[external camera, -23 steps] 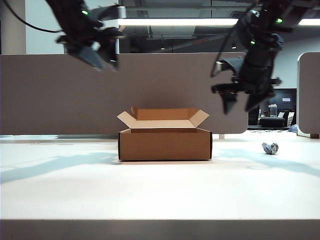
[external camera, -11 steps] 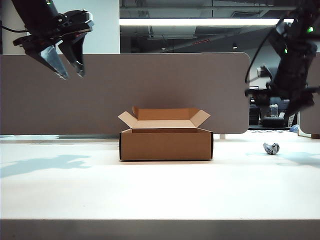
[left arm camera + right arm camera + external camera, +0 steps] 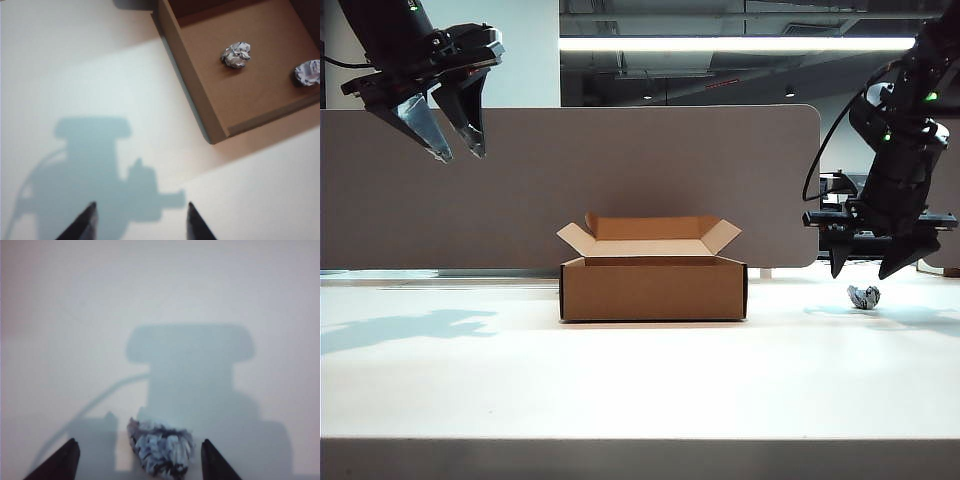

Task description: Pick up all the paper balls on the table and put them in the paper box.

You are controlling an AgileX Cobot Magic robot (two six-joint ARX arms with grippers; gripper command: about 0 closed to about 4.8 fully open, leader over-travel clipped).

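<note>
Paper balls are what I am watching: one paper ball (image 3: 161, 449) is lying between the spread fingers of my right gripper (image 3: 139, 460), which is hanging just above it at the right of the table (image 3: 640, 380), holding nothing; my left gripper (image 3: 448, 140) is hovering high at the far left, jaws apart and empty; two more balls (image 3: 236, 54) (image 3: 307, 72) are sitting inside the paper box (image 3: 653, 270), which is standing mid-table.
</note>
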